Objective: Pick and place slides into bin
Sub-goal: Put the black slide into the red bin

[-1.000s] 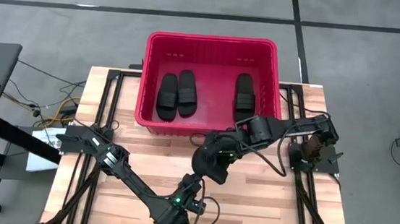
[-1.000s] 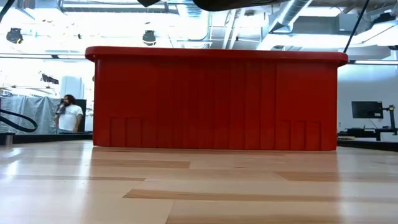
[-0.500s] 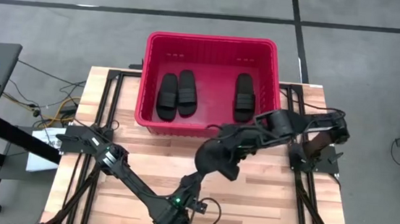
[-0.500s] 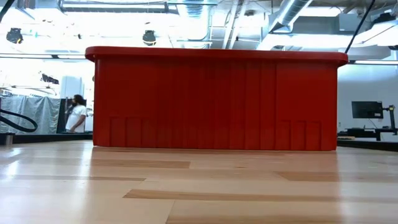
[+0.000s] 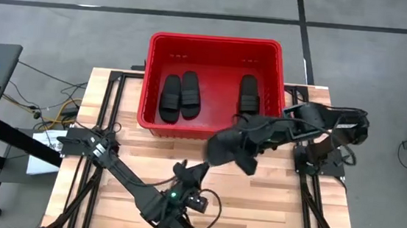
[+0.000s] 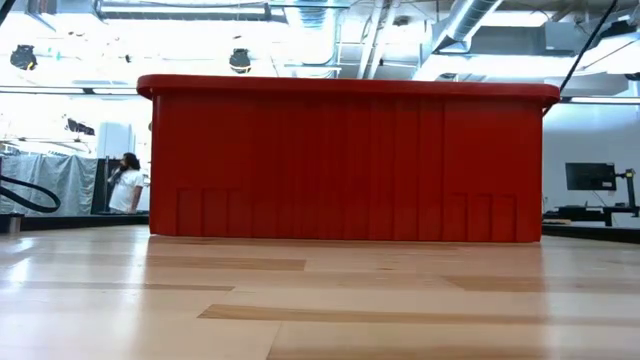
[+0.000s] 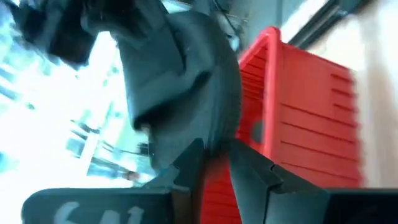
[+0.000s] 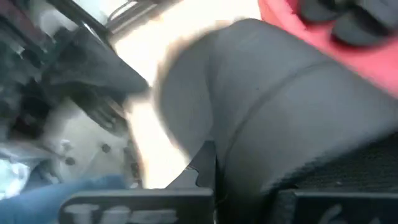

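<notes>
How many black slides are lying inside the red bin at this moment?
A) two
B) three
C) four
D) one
B: the high view shows three slides on the floor of the bin, two side by side at its left and one at its right, while the fourth slide is held by the right gripper above the table, outside the bin.

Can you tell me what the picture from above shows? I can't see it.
The right hand holds a black sandal above the wooden table, just in front of a red basket with three more sandals inside. The left hand waits nearby.
</notes>
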